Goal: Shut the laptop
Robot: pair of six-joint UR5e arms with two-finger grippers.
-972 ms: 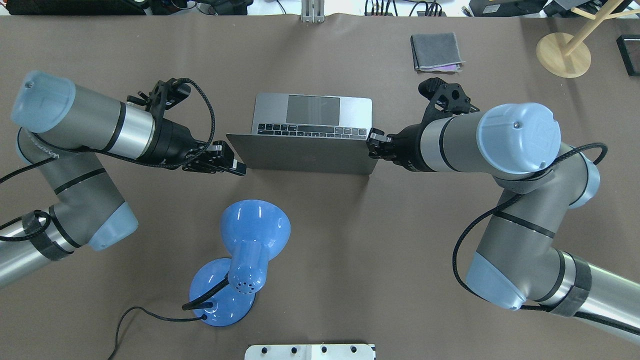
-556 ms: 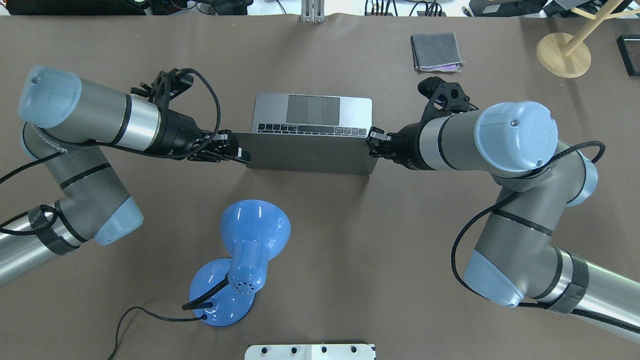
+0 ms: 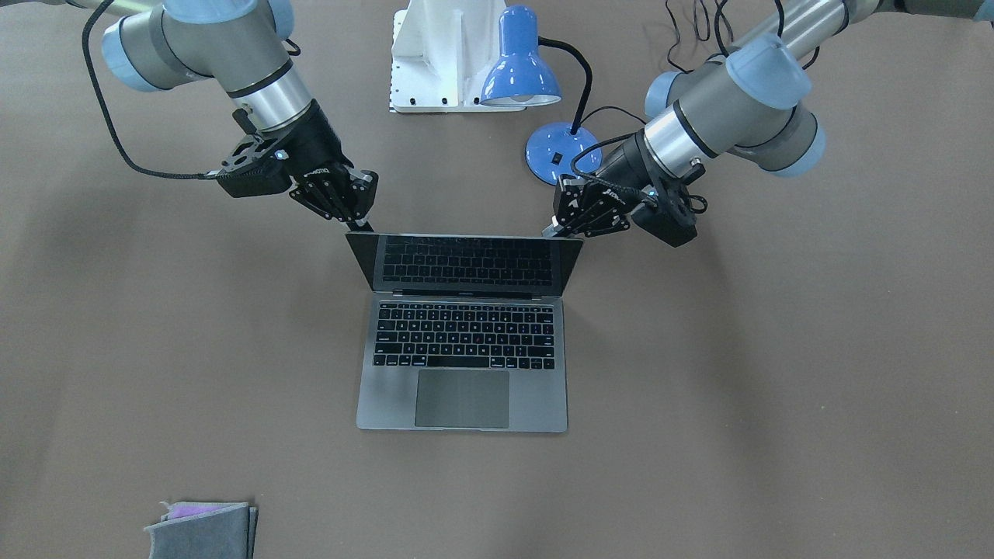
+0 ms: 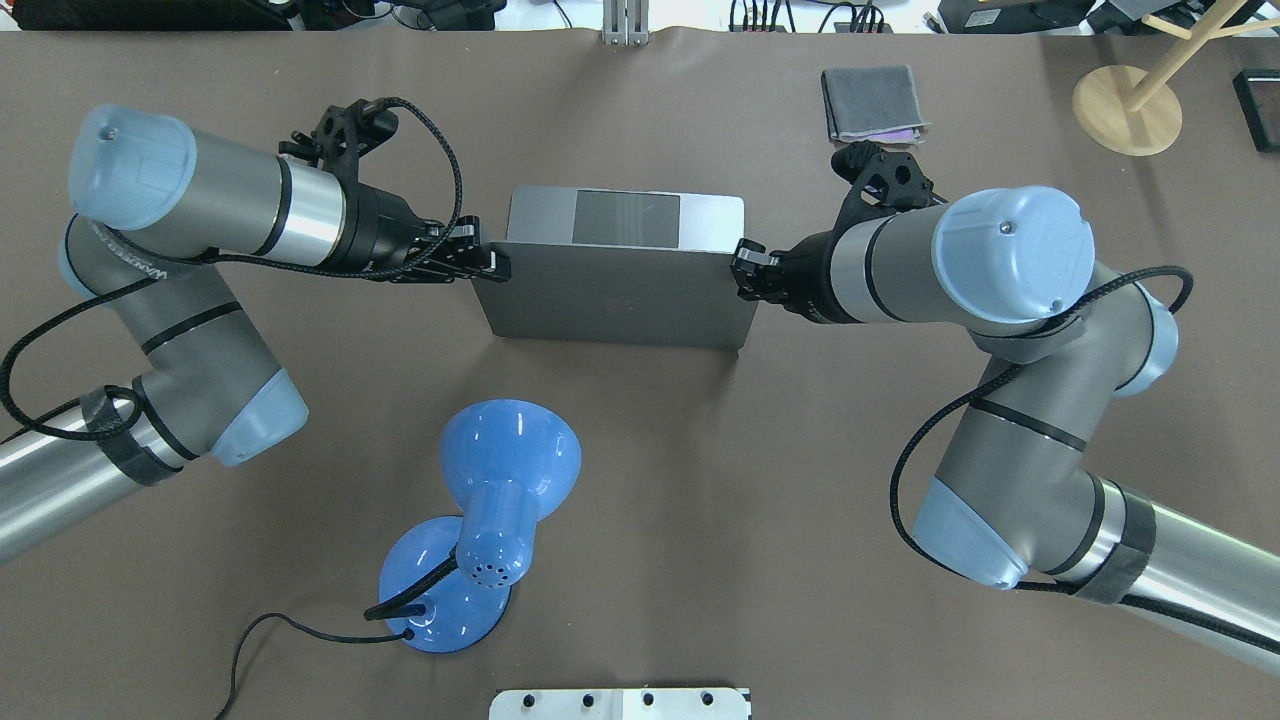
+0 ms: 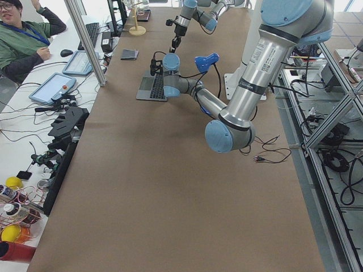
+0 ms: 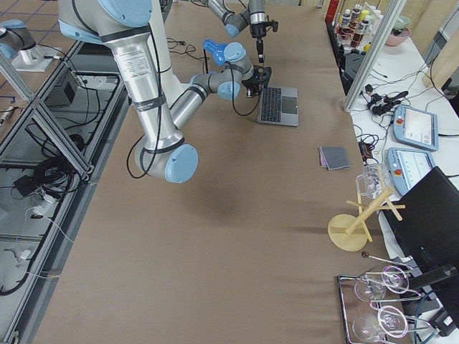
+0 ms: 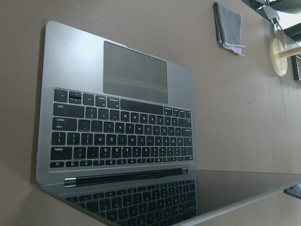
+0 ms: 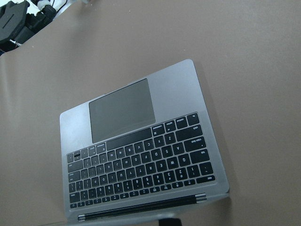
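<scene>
The laptop (image 4: 615,295) lid tips forward, and from overhead it now hides the keys! The left gripper (image 4: 490,262) has moved forward at the lid's left edge, while the right gripper (image 4: 745,266) eases forward alongside.

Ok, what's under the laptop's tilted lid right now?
Only the black keyboard and bare trackpad of the slim space-grey metal laptop; nothing lies on them. From overhead the lid hides the keys, leaving just the trackpad showing.
</scene>
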